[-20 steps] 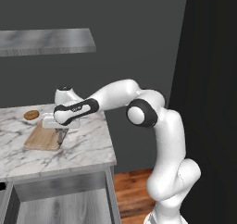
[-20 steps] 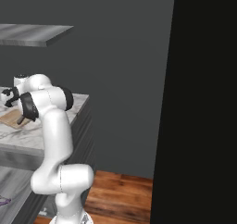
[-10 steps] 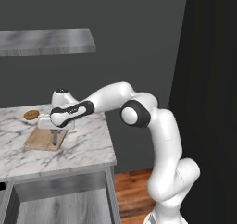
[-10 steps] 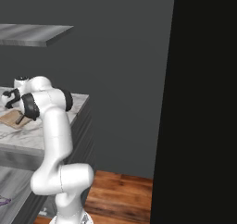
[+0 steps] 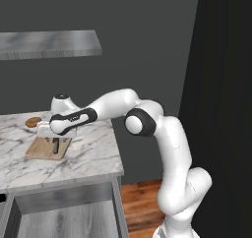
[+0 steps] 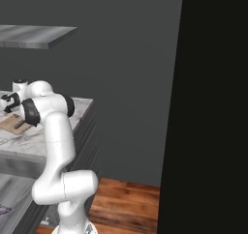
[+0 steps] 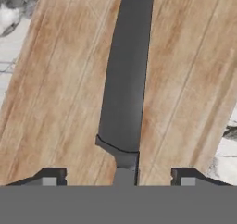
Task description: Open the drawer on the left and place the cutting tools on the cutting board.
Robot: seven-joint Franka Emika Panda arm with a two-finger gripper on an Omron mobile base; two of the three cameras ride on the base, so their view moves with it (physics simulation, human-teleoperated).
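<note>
glossy white arm (image 5: 167, 148) with dark joints.

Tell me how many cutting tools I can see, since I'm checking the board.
2. The knife lies flat on the cutting board. A purple tool shows low inside the open drawer. Others may be hidden.

The white-and-grey marble surface (image 5: 88, 158) carries the tan wooden cutting board (image 5: 38, 151) near its back edge. A small round brown pastry (image 5: 32, 121) sits on the marble just off the board's back left corner.
</note>
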